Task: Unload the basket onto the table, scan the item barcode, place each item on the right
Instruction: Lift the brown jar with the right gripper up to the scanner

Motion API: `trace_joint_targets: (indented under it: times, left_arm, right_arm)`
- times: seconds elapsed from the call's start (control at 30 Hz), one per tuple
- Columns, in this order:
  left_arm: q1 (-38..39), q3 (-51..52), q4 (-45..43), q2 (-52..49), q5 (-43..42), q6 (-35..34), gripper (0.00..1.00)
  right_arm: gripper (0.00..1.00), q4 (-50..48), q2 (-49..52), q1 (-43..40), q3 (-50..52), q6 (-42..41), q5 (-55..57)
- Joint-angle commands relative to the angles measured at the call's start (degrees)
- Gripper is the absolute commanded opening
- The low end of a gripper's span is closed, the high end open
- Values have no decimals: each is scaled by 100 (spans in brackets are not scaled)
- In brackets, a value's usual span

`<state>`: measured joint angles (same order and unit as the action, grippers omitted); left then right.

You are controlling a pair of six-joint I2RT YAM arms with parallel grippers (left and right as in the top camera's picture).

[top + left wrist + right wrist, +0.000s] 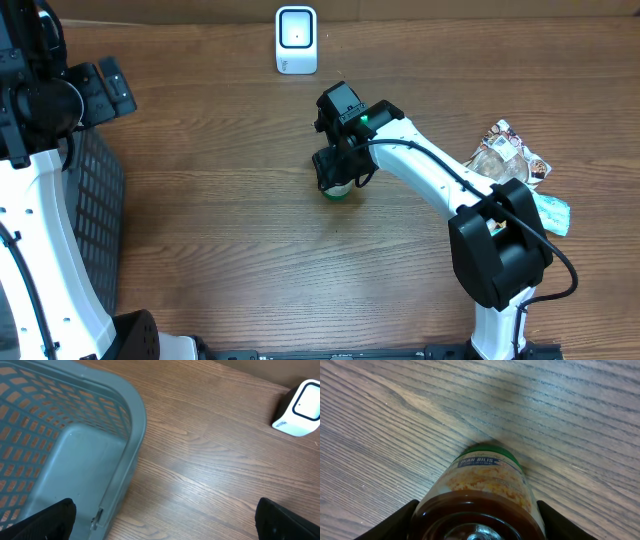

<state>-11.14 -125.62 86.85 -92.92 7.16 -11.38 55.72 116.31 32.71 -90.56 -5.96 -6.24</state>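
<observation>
The item is a glass jar (487,485) with a green lid and an orange-speckled label. It stands upside down on the wooden table, lid down and brown base towards the right wrist camera. My right gripper (476,527) is down over it, with one black finger (395,525) against each side of the base, shut on the jar. From overhead, the gripper (340,172) hides all of the jar (337,193) but its green lid and a strip of white label. The white barcode scanner (296,40) stands at the table's far edge. My left gripper (162,520) hangs wide open at the far left, holding nothing.
A grey mesh basket (75,455) sits under the left gripper at the table's left edge (100,200). Near the right edge lie a snack packet (510,155) and a teal packet (552,212). The scanner (300,407) shows in the left wrist view's top right corner.
</observation>
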Motion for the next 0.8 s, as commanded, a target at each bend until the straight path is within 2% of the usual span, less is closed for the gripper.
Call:
trace_joint_targets:
  times: [0.0, 0.17, 0.37, 0.47, 0.6, 0.77]
  left_arm:
    - [-9, -13, -11, -7, 52, 109, 99]
    - [-9, -11, -11, -7, 52, 109, 100]
    - [-9, -13, -11, -7, 52, 109, 99]
    - [-9, -13, -11, -7, 52, 109, 100]
    - [-9, -13, -11, -7, 52, 109, 100]
    - [-9, -13, -11, -7, 52, 109, 99]
  right_arm:
    - [58, 170, -146, 4, -240, -9, -605]
    - [56, 337, -380, -251, -802, -363, -1993]
    - [56, -127, -723, -953, -1392, -1167, -5036]
    - [64, -741, -782, -1252, -1443, -2306, -5842]
    - [64, -1663, -782, -1523, -1443, -4306, -6078]
    - [63, -3108, -782, -1574, -1443, -5722, -6033]
